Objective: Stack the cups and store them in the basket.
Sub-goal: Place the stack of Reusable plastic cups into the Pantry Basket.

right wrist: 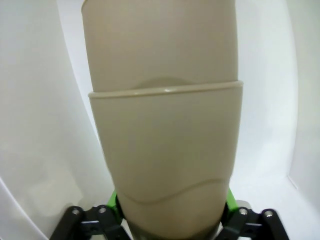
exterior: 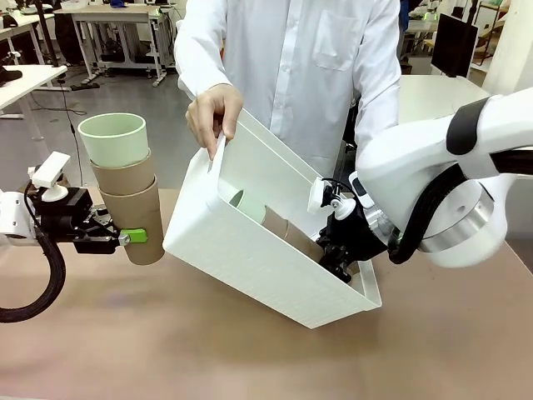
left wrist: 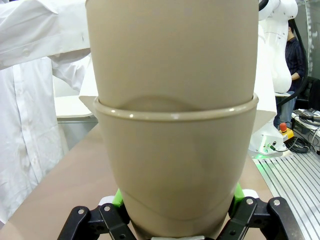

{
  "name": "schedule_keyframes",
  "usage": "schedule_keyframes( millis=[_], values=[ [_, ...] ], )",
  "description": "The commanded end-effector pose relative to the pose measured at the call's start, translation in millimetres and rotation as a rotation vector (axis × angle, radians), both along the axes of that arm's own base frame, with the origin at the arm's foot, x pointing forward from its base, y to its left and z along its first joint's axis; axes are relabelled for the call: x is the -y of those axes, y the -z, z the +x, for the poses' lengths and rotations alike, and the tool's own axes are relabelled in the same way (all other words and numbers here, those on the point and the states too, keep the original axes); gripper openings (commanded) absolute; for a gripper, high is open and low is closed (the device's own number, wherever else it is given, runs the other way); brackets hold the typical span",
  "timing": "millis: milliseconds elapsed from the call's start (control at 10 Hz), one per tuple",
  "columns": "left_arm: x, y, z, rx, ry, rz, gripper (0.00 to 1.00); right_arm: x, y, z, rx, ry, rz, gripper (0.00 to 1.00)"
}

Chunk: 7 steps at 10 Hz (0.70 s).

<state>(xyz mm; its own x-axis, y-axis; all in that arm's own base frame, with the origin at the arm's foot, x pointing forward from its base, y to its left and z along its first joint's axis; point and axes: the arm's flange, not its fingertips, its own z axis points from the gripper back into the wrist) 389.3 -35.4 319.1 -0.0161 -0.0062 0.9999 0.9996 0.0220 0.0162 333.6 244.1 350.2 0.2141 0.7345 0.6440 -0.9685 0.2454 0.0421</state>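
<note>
Table [exterior: 250, 358], bare brown surface under the work; basket [exterior: 250, 258], white, tipped up at its left end so that its mouth faces the robot, its low right corner down at the table; right arm [exterior: 433, 167], reaching into that mouth from the right; left stack [exterior: 125, 179], two grey-brown cups with a mint one on top, upright in the air to the left of the basket and apart from it; right stack [exterior: 283, 227] of nested cups, inside the basket with a mint cup at its far end, though whether it rests on the basket floor cannot be told; person's hand [exterior: 213, 115], gripping the raised rim; right claw [right wrist: 171, 202], clenched on the lowest cup of the right stack, green pads [right wrist: 114, 200] flat against its sides; left claw [left wrist: 177, 197], clenched likewise on the lowest cup of the left stack. Step in hand, as judged: laying the right stack down. It goes best if the stack bears on the basket before the pads part, and if the claw then backs out straight along the cups, clear of the rim; the left stack should wait upright until the mouth is free
</note>
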Motion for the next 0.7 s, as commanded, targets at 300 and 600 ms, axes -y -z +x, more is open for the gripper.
schedule_keyframes(
  millis=[300,600],
  values=[
    [0,-4,-1,0.008,0.001,-0.008,0.84,41,-15,-41,0.041,-0.026,0.068,1.00],
    [0,-4,-1,0.008,0.001,-0.008,0.84,65,-51,-37,0.056,-0.022,0.106,1.00]
  ],
)
